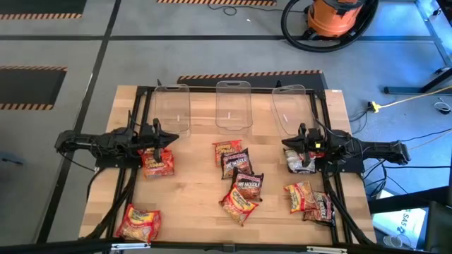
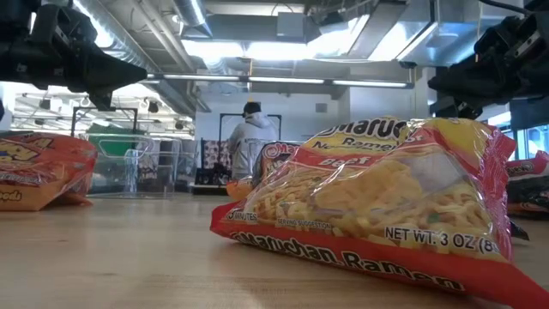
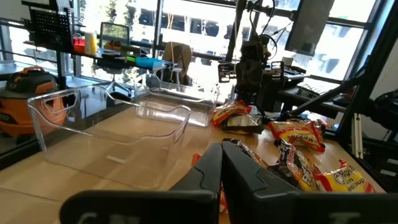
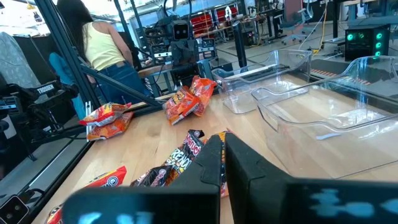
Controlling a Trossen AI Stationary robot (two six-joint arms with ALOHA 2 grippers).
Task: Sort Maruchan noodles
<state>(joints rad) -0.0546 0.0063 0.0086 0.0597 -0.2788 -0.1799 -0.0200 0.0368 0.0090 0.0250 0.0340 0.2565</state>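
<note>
Several Maruchan noodle packets lie flat on the wooden table (image 1: 191, 212). A cluster (image 1: 239, 180) sits in the middle. Two packets are below my left gripper and two lie at the near left. Two (image 1: 311, 201) are at the near right and two are below my right gripper. An orange-and-yellow packet (image 2: 377, 202) fills the low view. My left gripper (image 1: 169, 139) (image 3: 222, 165) and right gripper (image 1: 286, 143) (image 4: 222, 155) hover level above the table's left and right sides, both shut and holding nothing.
Three clear plastic bins (image 1: 173, 106) (image 1: 233, 104) (image 1: 291, 109) stand in a row along the far edge. Black frame rails (image 1: 339, 204) run along the table's sides. An orange vacuum (image 1: 337, 17) stands on the floor beyond. People (image 2: 250, 142) (image 4: 102, 43) are in the room behind.
</note>
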